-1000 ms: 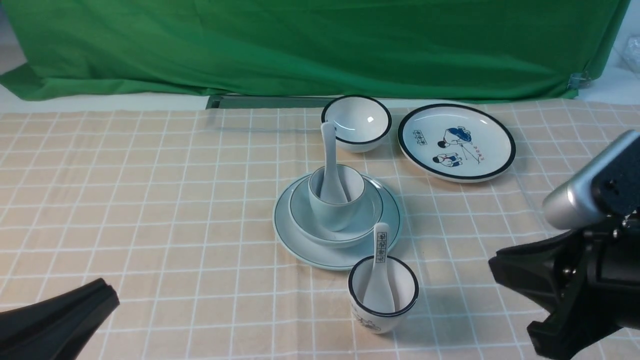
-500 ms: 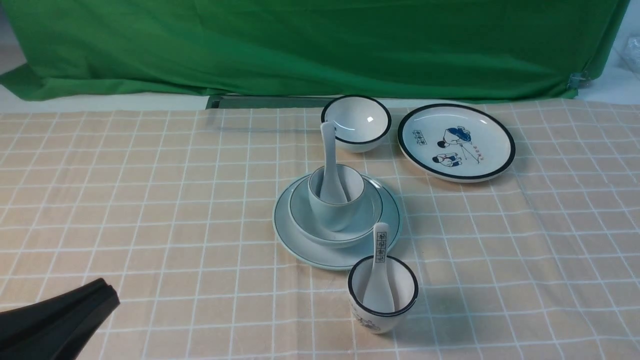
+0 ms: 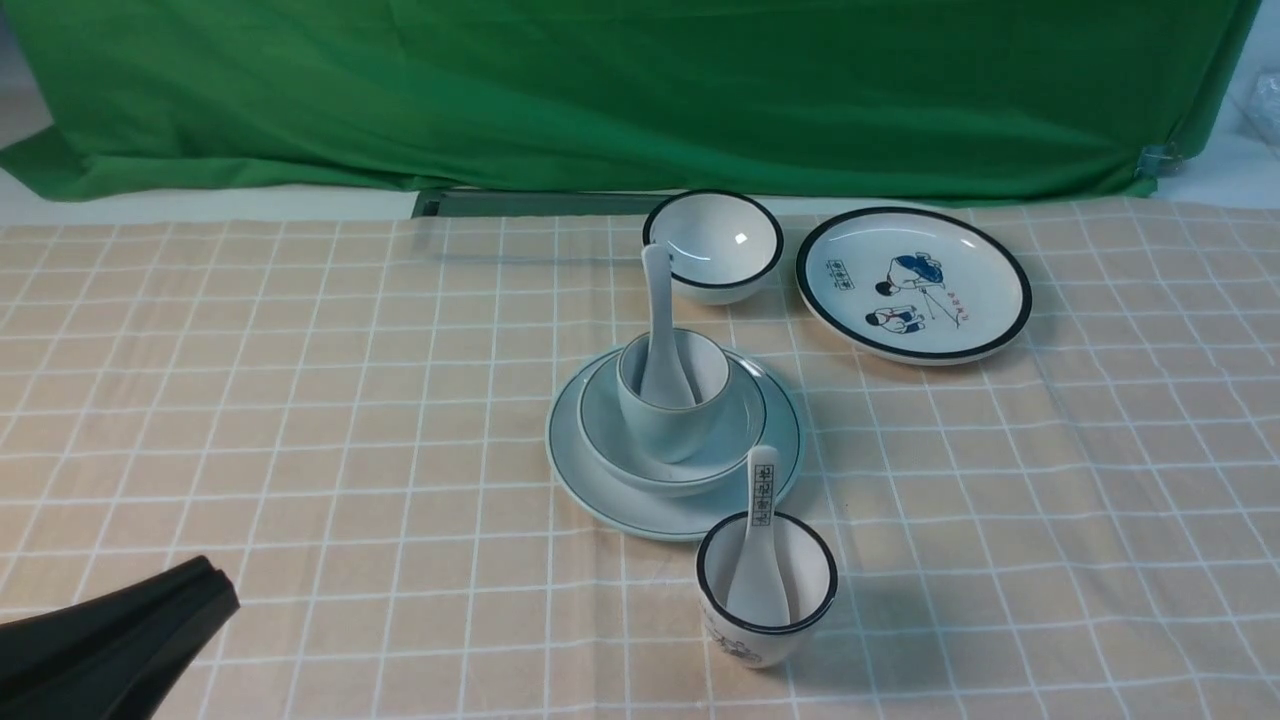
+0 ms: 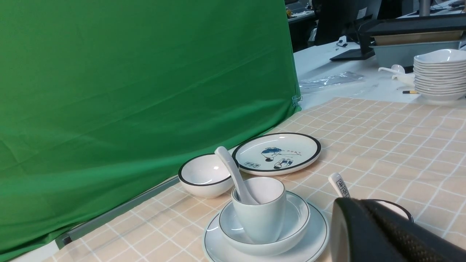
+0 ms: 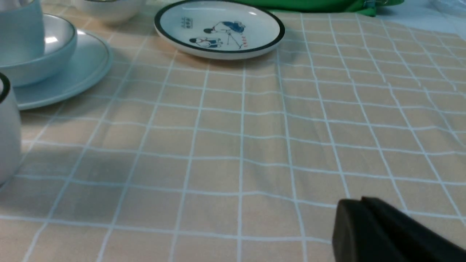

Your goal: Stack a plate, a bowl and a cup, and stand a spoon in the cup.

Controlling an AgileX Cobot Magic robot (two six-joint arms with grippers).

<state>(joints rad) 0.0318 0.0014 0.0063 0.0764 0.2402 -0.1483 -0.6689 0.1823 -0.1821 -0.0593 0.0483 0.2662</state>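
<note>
My right arm has pulled back out of the front view since a second ago; nothing on the cloth has shifted. The right gripper point(image 5: 364, 211) shows only in its own wrist camera, fingers pressed together on nothing, low over bare checked tablecloth point(image 3: 300, 400). My left gripper point(image 3: 205, 590) sits at the near left corner, likewise closed and empty, well apart from the stack. The stack stands mid-table: the plate point(image 3: 600, 485) on the cloth, the bowl point(image 3: 600, 415) in it, the cup point(image 3: 670, 420) in the bowl, the spoon point(image 3: 660, 330) leaning in the cup, handle up and away from me. The black-rimmed cup point(image 3: 765, 615) stands just beside the plate's near right edge, with the printed spoon point(image 3: 758, 540) in it. The black-rimmed bowl point(image 3: 713, 245) and the cartoon plate point(image 3: 912, 283) lie behind, near the green backdrop point(image 3: 640, 90). There is wide open cloth on the left, and open cloth on the right.
</note>
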